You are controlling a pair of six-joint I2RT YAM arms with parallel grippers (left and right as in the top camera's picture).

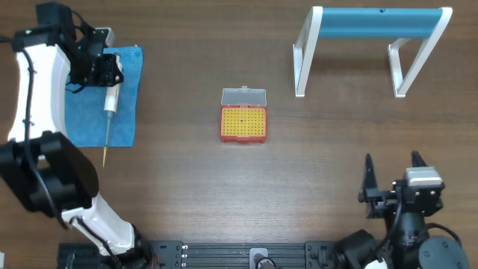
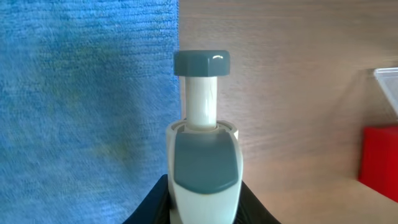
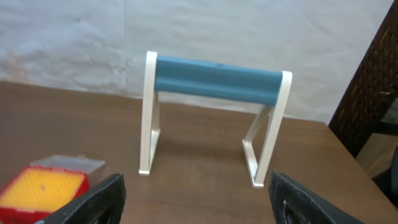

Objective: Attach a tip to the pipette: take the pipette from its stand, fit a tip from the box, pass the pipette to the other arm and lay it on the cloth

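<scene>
Clamped tight in the left gripper [image 2: 202, 210], the pipette [image 2: 202, 165] is pointing its grey plunger button toward the wrist camera, and its white-and-grey body is sitting between the two dark fingers [image 2: 151, 208]. From above, the pipette is hanging over the blue cloth [image 1: 86, 112], well off to the left arm's side of the tip box [image 1: 243, 123]. Its yellow tip [image 1: 104, 155] is already fitted and is reaching past the cloth's near edge over bare wood. Whether the pipette is touching the cloth or hanging just above it, I cannot tell. In the left wrist view the plunger is lining up with the cloth's edge, blue weave on one side and the wooden table [image 1: 187, 202] on the other. The tip box is standing at the middle of the table, its clear lid [image 1: 243, 96] folded back on the far side and its yellow rack of tips lying exposed inside the red walls. Beyond the tip box and toward the right arm's side, the pipette stand [image 1: 377, 22] is standing with its blue bar across two white legs, nothing hanging on it. The right gripper [image 1: 392, 170] is waiting nearer the arm bases than the tip box and well apart from it, fingers spread wide and holding nothing.
</scene>
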